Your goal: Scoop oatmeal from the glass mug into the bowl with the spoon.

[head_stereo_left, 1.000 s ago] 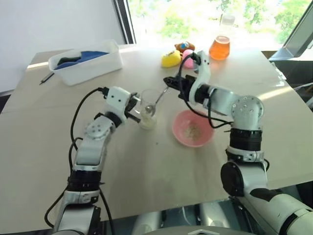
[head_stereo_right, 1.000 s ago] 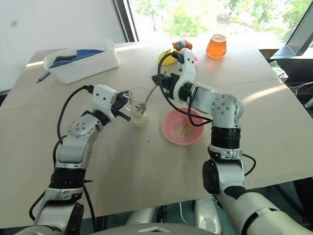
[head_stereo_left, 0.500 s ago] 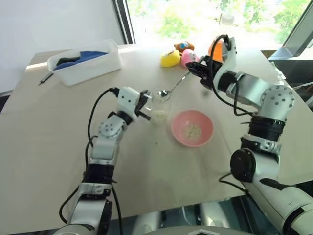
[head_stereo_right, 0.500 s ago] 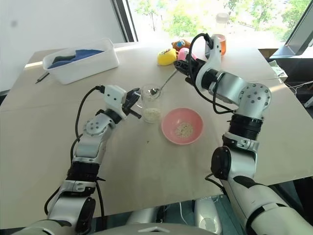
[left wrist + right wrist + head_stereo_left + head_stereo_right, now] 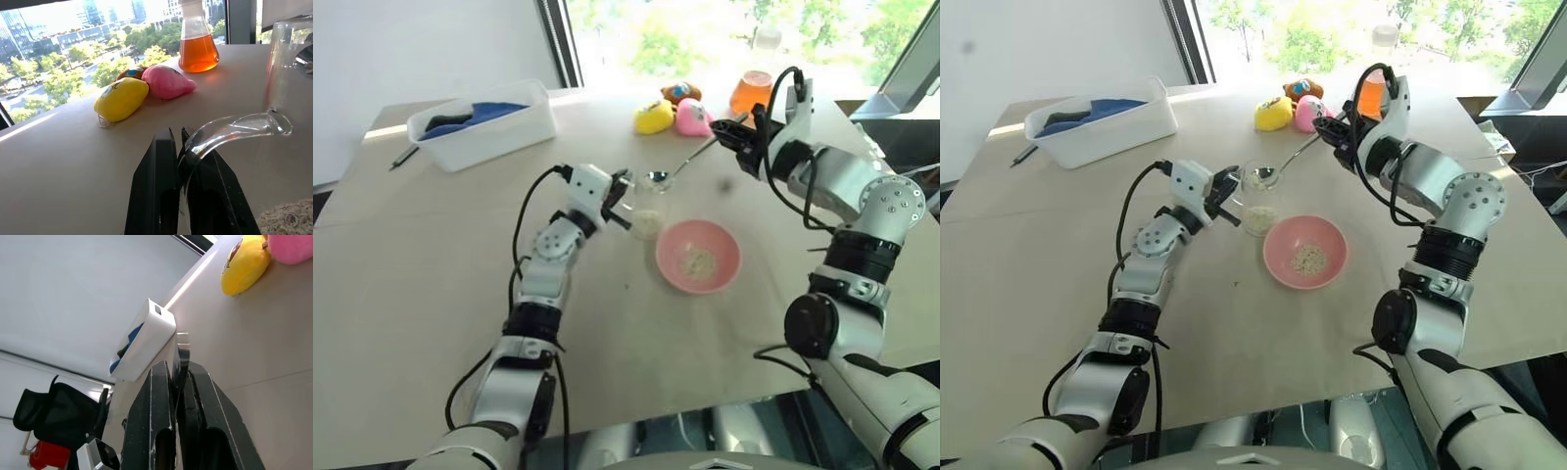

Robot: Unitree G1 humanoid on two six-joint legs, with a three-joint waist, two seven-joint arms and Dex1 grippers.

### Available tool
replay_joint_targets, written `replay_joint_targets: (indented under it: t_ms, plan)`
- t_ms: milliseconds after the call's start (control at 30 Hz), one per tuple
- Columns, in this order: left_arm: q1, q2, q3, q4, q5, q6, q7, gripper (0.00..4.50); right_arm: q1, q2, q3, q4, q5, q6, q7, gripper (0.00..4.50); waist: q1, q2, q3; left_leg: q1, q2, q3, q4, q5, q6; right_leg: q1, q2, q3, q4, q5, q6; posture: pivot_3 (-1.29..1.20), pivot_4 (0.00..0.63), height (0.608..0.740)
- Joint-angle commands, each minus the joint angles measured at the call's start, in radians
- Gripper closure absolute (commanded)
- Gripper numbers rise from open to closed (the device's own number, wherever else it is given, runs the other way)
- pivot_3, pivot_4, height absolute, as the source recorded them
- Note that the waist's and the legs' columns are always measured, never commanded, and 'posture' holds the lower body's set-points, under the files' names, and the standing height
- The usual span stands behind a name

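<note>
The table (image 5: 431, 284) carries the pink bowl (image 5: 698, 257), some oatmeal (image 5: 696, 261) already in it. Just beside it, the left gripper (image 5: 619, 199) is clenched on the mug (image 5: 641, 211) handle, steadying it. The right gripper (image 5: 736, 136) is clamped on the spoon (image 5: 680, 168), its loaded end over the mug rim, presumably bound for the bowl.

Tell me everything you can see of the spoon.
The spoon is small, silver metal, with a thin straight handle and an oval scoop. The right hand is shut on the handle's end and holds it in the air, slanting down toward the glass mug. The scoop hangs just above the mug's rim with a little pale oatmeal in it, short of the pink bowl.
</note>
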State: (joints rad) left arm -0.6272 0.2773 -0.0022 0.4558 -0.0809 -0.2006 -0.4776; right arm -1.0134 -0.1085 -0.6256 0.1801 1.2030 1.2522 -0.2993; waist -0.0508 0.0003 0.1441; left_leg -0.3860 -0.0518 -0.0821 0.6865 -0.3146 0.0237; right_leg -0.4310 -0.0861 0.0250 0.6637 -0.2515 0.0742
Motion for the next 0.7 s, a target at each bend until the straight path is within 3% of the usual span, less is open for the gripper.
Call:
replay_joint_targets:
  t_ms: [33, 467, 700]
  plan:
    - [-0.034, 0.004, 0.019, -0.014, -0.013, -0.06, -0.007, 4.48, 0.005, -0.025, -0.018, -0.017, 0.046, -0.04, -0.029, 4.5, -0.005, 0.0, 0.0, 0.0, 0.0, 0.0, 0.0, 0.0, 0.0, 0.0, 0.0, 0.0, 0.0, 0.0, 0.0, 0.0, 0.15, 0.74]
    - [-0.064, 0.013, 0.033, 0.053, -0.016, -0.081, -0.012, 4.48, 0.021, -0.051, -0.004, -0.049, 0.231, -0.109, -0.141, 4.5, -0.016, 0.0, 0.0, 0.0, 0.0, 0.0, 0.0, 0.0, 0.0, 0.0, 0.0, 0.0, 0.0, 0.0, 0.0, 0.0, 0.15, 0.74]
    - [-0.069, 0.027, 0.042, 0.088, -0.014, -0.096, -0.011, 4.48, 0.076, -0.111, 0.021, -0.099, 0.433, -0.113, -0.196, 4.5, -0.017, 0.0, 0.0, 0.0, 0.0, 0.0, 0.0, 0.0, 0.001, 0.0, 0.0, 0.0, 0.0, 0.0, 0.0, 0.0, 0.15, 0.74]
